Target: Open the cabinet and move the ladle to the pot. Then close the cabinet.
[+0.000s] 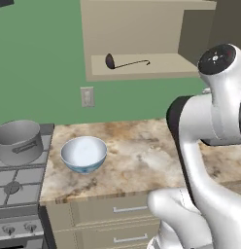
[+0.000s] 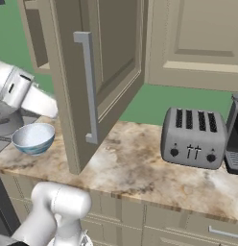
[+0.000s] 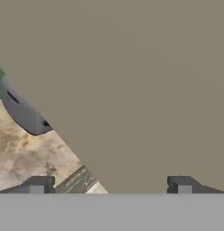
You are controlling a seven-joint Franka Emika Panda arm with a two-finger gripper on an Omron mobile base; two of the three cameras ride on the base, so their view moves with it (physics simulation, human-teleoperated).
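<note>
The cabinet [image 1: 132,29] stands open, and its wide door [image 2: 116,53] with the long silver bar handle [image 2: 89,86] is swung out over the counter. The dark-grey ladle [image 1: 125,63] lies on the cabinet's bottom shelf, scoop end to the left. On the stove at the left sits the grey pot [image 1: 18,141]. My gripper [image 3: 109,185] is open with nothing between its fingertips [image 3: 37,185]. It is close against a flat tan door surface [image 3: 132,81] in the hand view.
A white-and-blue bowl [image 1: 84,153] [image 2: 33,138] rests on the marble counter [image 1: 142,155] beside the stove [image 1: 15,180]. A grey toaster [image 2: 193,137] [image 3: 23,110] and a dark appliance [image 2: 234,134] stand to the right. Drawers [image 1: 127,209] run below the counter.
</note>
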